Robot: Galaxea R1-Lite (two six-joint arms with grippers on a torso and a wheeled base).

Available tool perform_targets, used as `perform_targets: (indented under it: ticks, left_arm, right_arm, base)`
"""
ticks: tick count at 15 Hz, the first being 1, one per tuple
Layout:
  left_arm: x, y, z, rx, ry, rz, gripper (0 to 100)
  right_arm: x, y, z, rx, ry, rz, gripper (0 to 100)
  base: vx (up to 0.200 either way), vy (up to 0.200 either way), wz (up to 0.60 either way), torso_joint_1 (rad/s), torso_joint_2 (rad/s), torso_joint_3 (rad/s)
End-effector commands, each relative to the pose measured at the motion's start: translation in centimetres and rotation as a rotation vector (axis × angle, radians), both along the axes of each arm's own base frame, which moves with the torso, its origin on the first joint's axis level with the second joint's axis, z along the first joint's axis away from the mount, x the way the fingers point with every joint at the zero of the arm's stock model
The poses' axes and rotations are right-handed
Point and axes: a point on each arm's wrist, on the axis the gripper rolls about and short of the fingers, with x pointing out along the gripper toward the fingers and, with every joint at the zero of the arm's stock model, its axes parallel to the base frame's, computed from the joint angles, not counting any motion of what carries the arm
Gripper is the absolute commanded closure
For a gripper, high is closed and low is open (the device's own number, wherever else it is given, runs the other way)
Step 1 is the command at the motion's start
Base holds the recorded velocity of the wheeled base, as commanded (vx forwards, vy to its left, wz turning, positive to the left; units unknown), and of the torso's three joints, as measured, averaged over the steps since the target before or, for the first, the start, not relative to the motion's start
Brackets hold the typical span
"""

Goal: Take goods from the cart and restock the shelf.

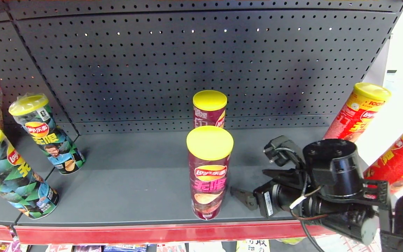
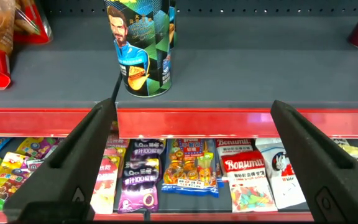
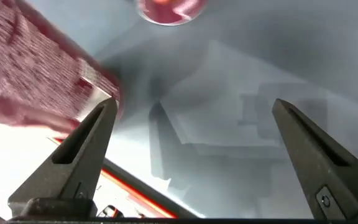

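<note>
A shop aisle: a grey metal shelf [image 1: 135, 182] with a perforated back panel [image 1: 187, 63] and a red front strip [image 1: 152, 232] carries chip canisters [image 1: 208, 175], with sweet packets [image 2: 191, 168] on the tier below.

The head camera looks down onto the shelf [image 1: 135, 182] from close by. The left wrist camera faces its red front edge [image 2: 229, 121] (level, farther back), and the right wrist camera sits just above the shelf.

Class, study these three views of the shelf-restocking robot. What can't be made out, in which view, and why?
- Head view: rear maroon can, lower half hidden by the front maroon can.
- Head view: red cans, bases hidden behind the right arm.
- Left wrist view: green can, lid cut off by the picture's edge.
- Right wrist view: nearby maroon can, too blurred to read.
</note>
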Motion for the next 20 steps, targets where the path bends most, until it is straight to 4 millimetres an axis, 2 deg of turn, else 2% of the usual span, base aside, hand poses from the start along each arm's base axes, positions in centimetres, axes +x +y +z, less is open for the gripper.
perform_targets:
  ticks: [1, 3, 6, 7, 8, 9, 11, 12, 14, 15, 17, 20]
  left_arm:
    - [0.0, 0.0, 0.0, -0.001, 0.000, 0.000, 0]
    - [0.0, 0.0, 0.0, -0.001, 0.000, 0.001, 0]
    - [0.0, 0.0, 0.0, -0.001, 0.000, 0.000, 0]
    - [0.0, 0.0, 0.0, -0.001, 0.000, 0.001, 0]
    - [0.0, 0.0, 0.0, -0.001, 0.001, 0.001, 0]
    - [0.0, 0.0, 0.0, -0.001, 0.000, 0.000, 0]
    - [0.0, 0.0, 0.0, -0.001, 0.000, 0.001, 0]
    - [0.0, 0.0, 0.0, -0.001, 0.000, 0.000, 0]
    - [0.0, 0.0, 0.0, -0.001, 0.000, 0.000, 0]
    - [0.0, 0.0, 0.0, -0.001, 0.000, -0.002, 0]
    - [0.0, 0.0, 0.0, -0.001, 0.000, 0.001, 0]
    - [0.0, 0.0, 0.0, -0.001, 0.000, 0.000, 0]
  right_arm:
    - [-3.5, -4.9, 2.6, 0.072, -0.085, -0.049, 0]
    - [-7.8, -8.8, 3.5, 0.138, -0.175, -0.053, 0]
    - [-14.6, -14.5, 2.4, 0.126, -0.258, 0.012, 0]
    - [-15.3, -15.2, 2.3, 0.127, -0.260, 0.011, 0]
    - [-18.4, -17.3, 1.3, 0.142, -0.263, 0.016, 0]
    - [-20.2, -18.2, 0.4, 0.136, -0.259, -0.040, 0]
    - [-22.5, -18.7, -1.4, 0.103, -0.301, -0.212, 0]
    - [-22.9, -18.5, -2.6, 0.097, -0.321, -0.291, 0]
    - [-22.2, -18.6, -3.5, 0.113, -0.338, -0.394, 0]
    - [-21.8, -18.7, -4.7, 0.095, -0.319, -0.443, 0]
    - [-21.6, -18.5, -4.7, 0.104, -0.345, -0.484, 0]
    - [-22.2, -17.5, -4.9, 0.169, -0.387, -0.335, 0]
  base:
    - [0.000, 0.000, 0.00, 0.000, 0.00, 0.000]
    - [0.000, 0.000, 0.00, 0.000, 0.00, 0.000]
    - [0.000, 0.000, 0.00, 0.000, 0.00, 0.000]
    - [0.000, 0.000, 0.00, 0.000, 0.00, 0.000]
    - [0.000, 0.000, 0.00, 0.000, 0.00, 0.000]
    - [0.000, 0.000, 0.00, 0.000, 0.00, 0.000]
    - [0.000, 0.000, 0.00, 0.000, 0.00, 0.000]
    - [0.000, 0.000, 0.00, 0.000, 0.00, 0.000]
    - [0.000, 0.000, 0.00, 0.000, 0.00, 0.000]
    - [0.000, 0.000, 0.00, 0.000, 0.00, 0.000]
    - [0.000, 0.000, 0.00, 0.000, 0.00, 0.000]
    - [0.000, 0.000, 0.00, 0.000, 0.00, 0.000]
